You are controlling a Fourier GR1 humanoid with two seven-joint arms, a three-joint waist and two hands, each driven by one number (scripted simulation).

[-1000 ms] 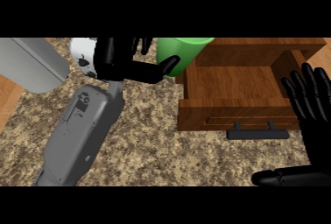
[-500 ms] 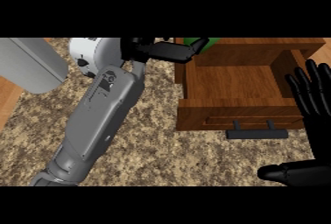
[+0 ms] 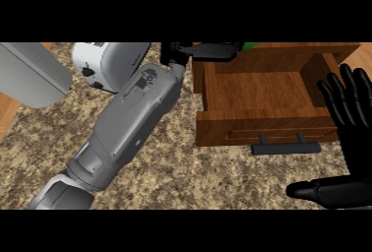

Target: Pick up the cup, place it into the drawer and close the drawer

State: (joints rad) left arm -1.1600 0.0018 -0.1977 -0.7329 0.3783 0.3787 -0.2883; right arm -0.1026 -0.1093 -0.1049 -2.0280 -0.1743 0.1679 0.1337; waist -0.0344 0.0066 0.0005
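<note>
Only a sliver of the green cup (image 3: 249, 46) shows at the top edge, just behind the drawer's back left corner. My left hand (image 3: 205, 49) is curled round it and hides most of it, with the grey forearm running up from the lower left. The wooden drawer (image 3: 218, 93) stands pulled open on the counter, its inside bare, and its dark handle (image 3: 286, 148) faces me. At the right edge my right hand (image 3: 354, 123) rests open beside the drawer's right wall, fingers up and thumb low.
A white toaster (image 3: 109, 63) stands at the back, just left of my left forearm. A large grey appliance (image 3: 29, 74) fills the back left corner. The speckled counter (image 3: 189, 177) stretches in front of the drawer.
My left arm has swung right and farther back, carrying the cup along in the hand to the drawer's back left corner. Much less green shows now. The right hand has hardly moved.
</note>
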